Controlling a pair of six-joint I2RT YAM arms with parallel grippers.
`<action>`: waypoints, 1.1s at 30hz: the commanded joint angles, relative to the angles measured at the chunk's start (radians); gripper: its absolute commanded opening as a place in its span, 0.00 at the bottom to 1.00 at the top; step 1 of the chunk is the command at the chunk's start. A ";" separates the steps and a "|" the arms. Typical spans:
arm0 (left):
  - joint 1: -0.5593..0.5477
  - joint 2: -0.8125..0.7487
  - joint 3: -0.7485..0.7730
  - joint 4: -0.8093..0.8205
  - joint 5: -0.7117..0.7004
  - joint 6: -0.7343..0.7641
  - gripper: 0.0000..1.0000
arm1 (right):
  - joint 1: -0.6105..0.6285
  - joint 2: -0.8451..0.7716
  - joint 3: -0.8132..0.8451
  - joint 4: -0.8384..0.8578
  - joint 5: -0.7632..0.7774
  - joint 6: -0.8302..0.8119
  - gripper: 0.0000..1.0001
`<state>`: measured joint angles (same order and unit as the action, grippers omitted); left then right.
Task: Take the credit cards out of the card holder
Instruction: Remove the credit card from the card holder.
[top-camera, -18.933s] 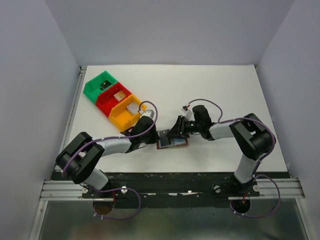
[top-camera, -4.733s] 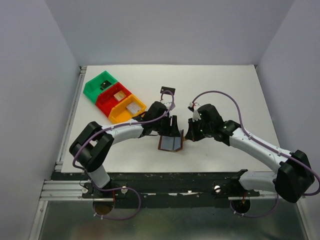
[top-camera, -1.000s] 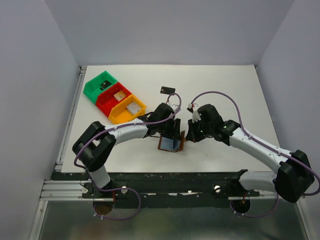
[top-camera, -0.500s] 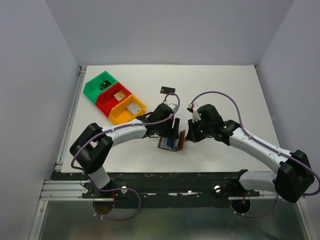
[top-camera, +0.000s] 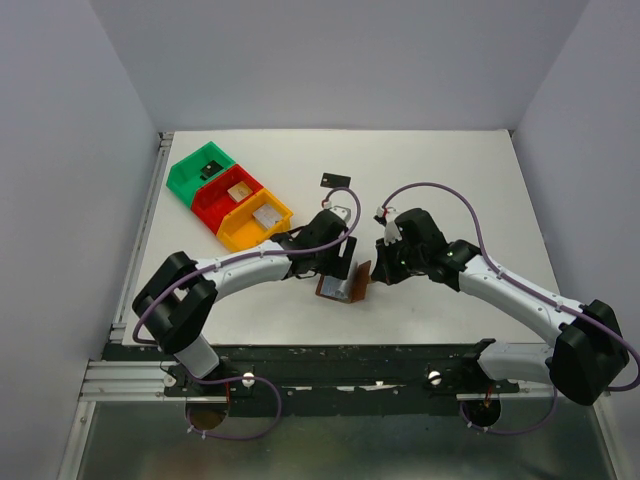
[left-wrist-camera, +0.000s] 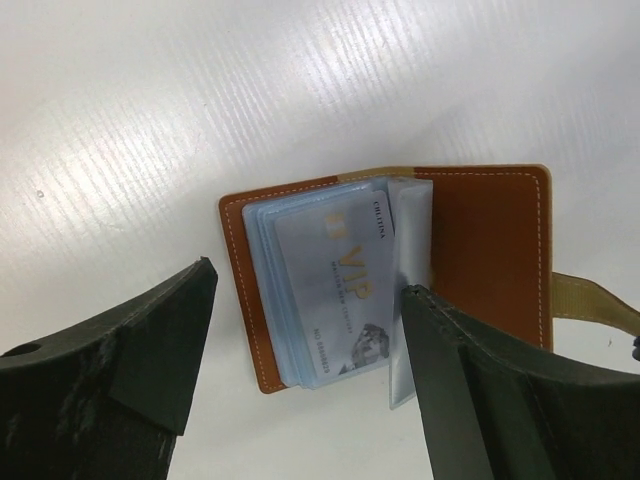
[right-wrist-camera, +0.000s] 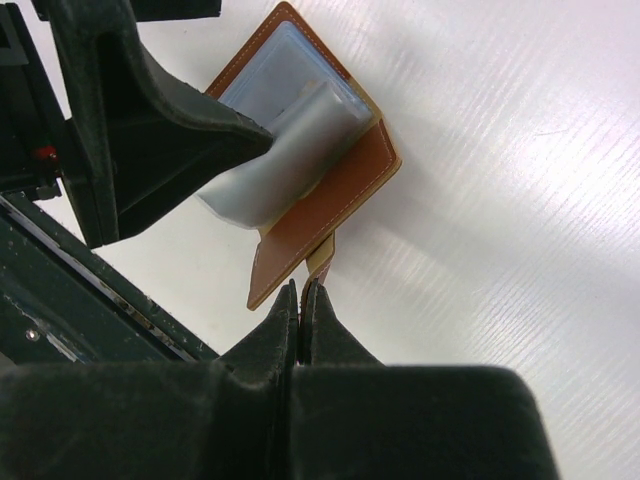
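Note:
The card holder (top-camera: 338, 290), a brown leather wallet, lies open on the table between both arms. In the left wrist view its pockets (left-wrist-camera: 262, 260) face up with a pale silver-blue credit card (left-wrist-camera: 335, 290) marked VIP on top. A clear sleeve (left-wrist-camera: 408, 320) stands up beside the right finger. My left gripper (left-wrist-camera: 305, 300) hangs open just above the pockets, with nothing between its fingers. My right gripper (right-wrist-camera: 301, 288) is shut on the holder's small closing tab (right-wrist-camera: 322, 258). One black credit card (top-camera: 336, 181) lies alone on the table, farther back.
Green (top-camera: 205, 170), red (top-camera: 232, 195) and yellow (top-camera: 258, 222) bins stand in a row at the back left, small pieces inside. The left gripper's finger (right-wrist-camera: 150, 120) crowds the holder (right-wrist-camera: 330, 205) in the right wrist view. The table's front edge lies just below the holder.
A black card that was not on the table at first now lies behind the holder. Over the last second my left jaws spread wider above the pockets. The right gripper has stayed put.

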<state>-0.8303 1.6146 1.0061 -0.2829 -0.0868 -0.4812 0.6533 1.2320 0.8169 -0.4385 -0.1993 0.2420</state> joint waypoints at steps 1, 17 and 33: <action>-0.013 -0.029 0.012 0.020 0.022 0.018 0.88 | -0.001 -0.016 0.019 -0.008 0.001 -0.007 0.00; -0.093 0.088 0.104 0.110 0.370 0.119 0.83 | -0.003 -0.034 0.001 -0.017 0.057 0.020 0.00; -0.095 0.056 0.121 0.119 0.314 0.115 0.85 | -0.040 -0.080 -0.073 -0.058 0.195 0.111 0.29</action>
<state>-0.9188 1.7027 1.1042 -0.1871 0.2157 -0.3813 0.6193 1.1816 0.7639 -0.4725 -0.0509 0.3248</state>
